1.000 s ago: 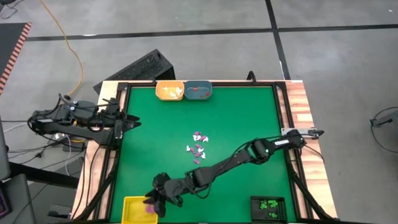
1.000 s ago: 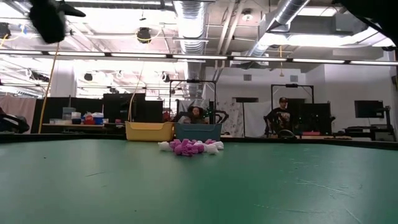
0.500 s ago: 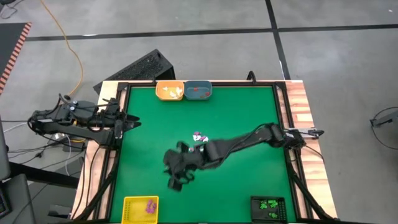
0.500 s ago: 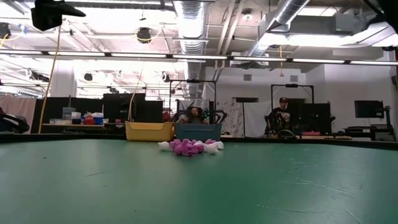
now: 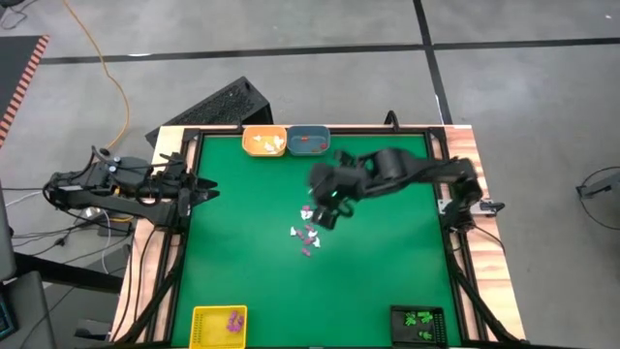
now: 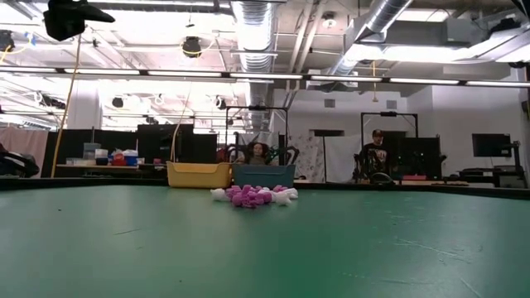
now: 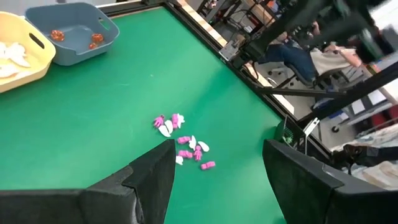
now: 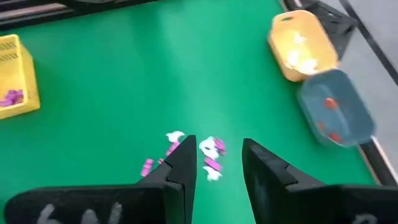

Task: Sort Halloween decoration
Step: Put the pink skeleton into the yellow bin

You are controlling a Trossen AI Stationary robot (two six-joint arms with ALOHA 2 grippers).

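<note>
I have the right tool (image 5: 324, 215) over the middle of the green bench (image 5: 387, 271), hanging high above the far edge of the loose pile of Halloween decoration (image 5: 308, 233). From its own wrist camera I see its two dark fingers (image 8: 181, 163) spread apart with nothing between them, and the white and purple trinkets (image 8: 211, 152) lie on the felt right beyond the tips. In the low view the same pile (image 6: 252, 195) sits as a small purple-and-white clump in front of the two far trays.

The left tool (image 5: 206, 191) waits at the left edge of the bench, well apart from the pile; its fingers (image 7: 152, 177) stand open and empty in its wrist view, with the scattered pieces (image 7: 183, 146) ahead of it on the felt.

Some pieces are already in trays. The orange tray (image 5: 263, 142) at the far edge holds white ones, and the blue tray (image 5: 309, 142) touching it holds a few orange-red ones. At the near edge, the yellow tray (image 5: 219, 325) holds purple pieces and the black tray (image 5: 418, 325) holds green ones. People sit in the room beyond the bench.
</note>
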